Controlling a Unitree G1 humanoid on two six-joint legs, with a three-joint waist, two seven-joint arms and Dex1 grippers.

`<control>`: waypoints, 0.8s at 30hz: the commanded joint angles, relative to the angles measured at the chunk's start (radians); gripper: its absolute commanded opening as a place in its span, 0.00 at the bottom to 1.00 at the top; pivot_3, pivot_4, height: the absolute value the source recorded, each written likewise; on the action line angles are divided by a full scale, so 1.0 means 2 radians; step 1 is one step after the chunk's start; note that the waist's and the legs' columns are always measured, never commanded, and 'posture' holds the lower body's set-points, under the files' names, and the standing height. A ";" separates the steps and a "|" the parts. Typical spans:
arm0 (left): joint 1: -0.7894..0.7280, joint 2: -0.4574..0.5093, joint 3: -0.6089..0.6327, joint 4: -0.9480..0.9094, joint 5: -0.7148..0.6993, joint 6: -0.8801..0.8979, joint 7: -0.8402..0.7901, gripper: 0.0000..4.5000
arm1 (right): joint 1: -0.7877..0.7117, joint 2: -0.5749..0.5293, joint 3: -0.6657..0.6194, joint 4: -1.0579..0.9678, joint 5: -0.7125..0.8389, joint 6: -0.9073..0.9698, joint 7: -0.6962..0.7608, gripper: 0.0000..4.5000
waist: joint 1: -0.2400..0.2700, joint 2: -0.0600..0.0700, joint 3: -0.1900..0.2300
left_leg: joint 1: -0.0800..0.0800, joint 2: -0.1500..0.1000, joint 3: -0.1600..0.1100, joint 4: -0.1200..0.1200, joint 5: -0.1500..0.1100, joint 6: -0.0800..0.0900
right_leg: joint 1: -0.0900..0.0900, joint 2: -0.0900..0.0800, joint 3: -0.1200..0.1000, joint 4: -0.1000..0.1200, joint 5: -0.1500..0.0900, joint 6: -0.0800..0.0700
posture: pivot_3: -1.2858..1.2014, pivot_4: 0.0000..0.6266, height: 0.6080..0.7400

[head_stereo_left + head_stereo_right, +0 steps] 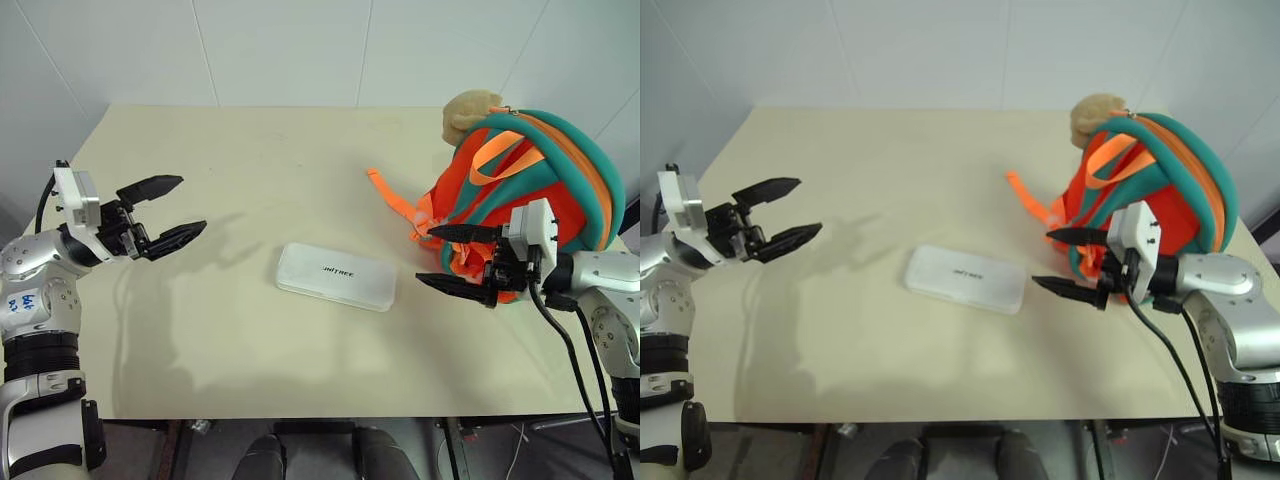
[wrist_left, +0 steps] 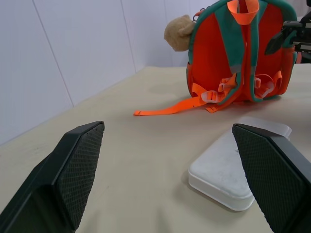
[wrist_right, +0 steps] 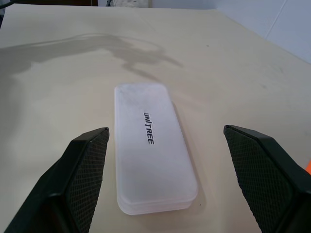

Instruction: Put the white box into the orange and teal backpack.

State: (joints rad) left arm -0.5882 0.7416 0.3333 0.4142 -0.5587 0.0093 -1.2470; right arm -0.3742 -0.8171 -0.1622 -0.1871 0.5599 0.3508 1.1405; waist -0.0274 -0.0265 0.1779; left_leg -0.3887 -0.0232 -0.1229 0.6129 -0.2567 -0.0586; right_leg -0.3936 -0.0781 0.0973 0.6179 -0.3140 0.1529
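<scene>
Both tools, left (image 1: 168, 209) and right (image 1: 458, 259), gape wide; the white box (image 1: 336, 276) lies mid-frame between them on the cream desk (image 1: 270, 160), white walls behind.

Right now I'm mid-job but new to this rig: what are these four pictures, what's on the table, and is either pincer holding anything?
You are looking through a two-armed humanoid robot. The two wide pictures come from the stereo camera on its head, looking down over the arms; they show the same scene. The other two come from cameras on each wrist, looking out between that arm's two black fingers.

On the cream table lies the white box, flat, lid up, near the middle. The orange and teal backpack stands at the robot's right, a tan plush toy at its top and an orange strap trailing onto the table.

The left pincer hangs open over the table's left side, apart from the box. The right pincer is open too, in front of the backpack and aimed at the box. Neither holds anything.
</scene>
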 commanded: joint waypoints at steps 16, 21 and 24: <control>0.023 0.008 -0.001 -0.013 -0.004 0.076 0.018 1.00 | -0.019 -0.028 0.020 -0.090 0.013 0.140 -0.068 1.00 | 0.001 0.000 0.000 | 0.000 0.000 0.000 0.000 0.000 0.000 | 0.000 0.000 -0.001 0.001 0.000 0.000 | 0.52 0.24 1.00; 0.023 0.000 -0.020 -0.018 0.015 0.115 0.054 1.00 | -0.009 -0.026 0.036 -0.108 0.003 0.177 -0.102 1.00 | 0.001 0.000 0.000 | 0.000 0.000 0.000 0.000 0.000 0.000 | 0.000 0.000 -0.001 0.000 0.000 0.000 | 0.52 0.24 1.00; -0.002 -0.005 -0.043 0.017 0.035 0.123 0.060 1.00 | -0.002 -0.024 0.049 -0.112 -0.013 0.186 -0.123 1.00 | 0.001 0.000 0.000 | 0.000 0.000 0.000 0.000 0.000 0.000 | 0.000 0.000 -0.001 0.000 0.000 0.000 | 0.52 0.24 1.00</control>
State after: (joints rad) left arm -0.5598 0.7351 0.2603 0.4277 -0.5099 0.2515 -1.1352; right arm -0.3809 -0.8661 -0.0743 -0.3771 0.5483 0.7207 0.9177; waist -0.0258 -0.0268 0.1778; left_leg -0.3885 -0.0232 -0.1234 0.6137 -0.2572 -0.0585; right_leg -0.3940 -0.0787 0.0949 0.6177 -0.3142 0.1525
